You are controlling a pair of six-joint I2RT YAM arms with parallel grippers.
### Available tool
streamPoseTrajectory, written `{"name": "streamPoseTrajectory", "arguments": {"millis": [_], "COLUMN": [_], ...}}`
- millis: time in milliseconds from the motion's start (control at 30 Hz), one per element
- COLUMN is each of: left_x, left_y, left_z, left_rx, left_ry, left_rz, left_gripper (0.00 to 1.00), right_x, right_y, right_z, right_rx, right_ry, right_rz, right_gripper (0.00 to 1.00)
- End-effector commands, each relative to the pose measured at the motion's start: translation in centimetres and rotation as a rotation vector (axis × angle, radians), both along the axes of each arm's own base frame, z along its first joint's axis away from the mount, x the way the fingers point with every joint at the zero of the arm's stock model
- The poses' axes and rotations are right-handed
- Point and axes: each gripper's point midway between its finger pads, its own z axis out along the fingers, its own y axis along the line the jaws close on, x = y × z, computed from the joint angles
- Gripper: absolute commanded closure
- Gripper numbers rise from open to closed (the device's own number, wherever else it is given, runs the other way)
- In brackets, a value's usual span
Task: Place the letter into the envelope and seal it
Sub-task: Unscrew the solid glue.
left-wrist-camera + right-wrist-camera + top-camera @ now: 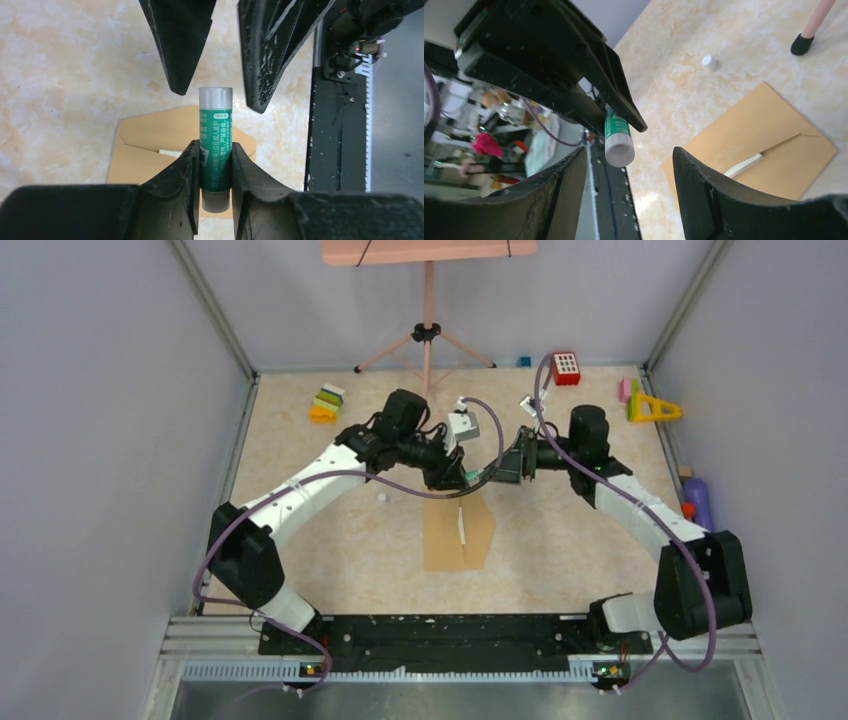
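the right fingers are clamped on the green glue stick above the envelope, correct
Not quite: the left fingers clamp the green glue stick above the envelope. The left wrist view shows it pinched between them, while the right fingers stand open near its tip.

Count so far:
- 2 arms: left arm (300,495), right arm (640,510)
- 2 fingers (175,185) per arm, 4 total
- 2 purple cables (205,570), 1 per arm
- 1 surface (560,560)
- 1 envelope (445,540)
- 1 letter (744,165)
- 1 glue stick (216,135)
- 1 white cap (381,497)
- 1 tripod (427,335)
- 1 red block (566,368), white dots on it too small to count
- 1 yellow triangle (655,408)
- 1 pink block (626,390)
- 1 blue bit (524,361)
- 1 block stack (327,403), layers too small to count
- 1 purple bottle (699,502)
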Motion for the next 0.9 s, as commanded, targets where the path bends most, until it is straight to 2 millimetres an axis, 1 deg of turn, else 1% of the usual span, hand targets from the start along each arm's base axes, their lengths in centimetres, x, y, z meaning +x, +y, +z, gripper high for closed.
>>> {"name": "streamPoseTrajectory", "arguments": {"millis": [0, 133, 200, 233, 267, 333, 467, 667, 800, 867], "left_x": [-2.7, -4.8, -5.4, -5.7, -6.0, -6.4, -6.8, -7.0, -7.1, -6.9], "left_y": [-0.3, -0.4, -0.4, -0.5, -0.6, -0.8, -1.1, -1.4, -1.6, -1.6], "left_z": [2.3, 2.8, 2.7, 2.7, 2.5, 2.3, 1.7, 0.4, -0.8, -1.2], "left_rx": [-0.082, -0.128, -0.140, -0.148, -0.155, -0.169, -0.181, -0.164, -0.135, -0.124], "left_ry": [0.013, 0.083, 0.115, 0.133, 0.153, 0.193, 0.260, 0.312, 0.326, 0.325], "left_rz": [-0.123, -0.222, -0.248, -0.261, -0.276, -0.296, -0.318, -0.324, -0.316, -0.310], "left_gripper": [1.00, 1.00, 1.00, 1.00, 1.00, 1.00, 1.00, 1.00, 1.00, 1.00], "right_x": [-1.6, -3.6, -3.6, -3.8, -3.8, -4.4, -6.3, -6.7, -7.1, -7.6], "right_y": [-1.2, -2.2, -2.3, -2.3, -2.3, -2.1, -1.9, -1.8, -1.7, -1.6], "right_z": [2.7, 2.1, 1.6, 1.4, 1.5, 2.0, 0.8, 0.9, 0.9, 0.5], "right_rx": [-0.054, -0.108, -0.127, -0.123, -0.119, -0.088, -0.082, -0.087, -0.085, -0.089], "right_ry": [-0.456, -0.862, -0.923, -0.953, -0.991, -1.096, -1.198, -1.258, -1.270, -1.296], "right_rz": [0.078, 0.142, 0.167, 0.180, 0.177, 0.202, 0.316, 0.322, 0.332, 0.357], "right_gripper": [0.37, 0.35, 0.36, 0.37, 0.38, 0.39, 0.41, 0.42, 0.46, 0.48]}}
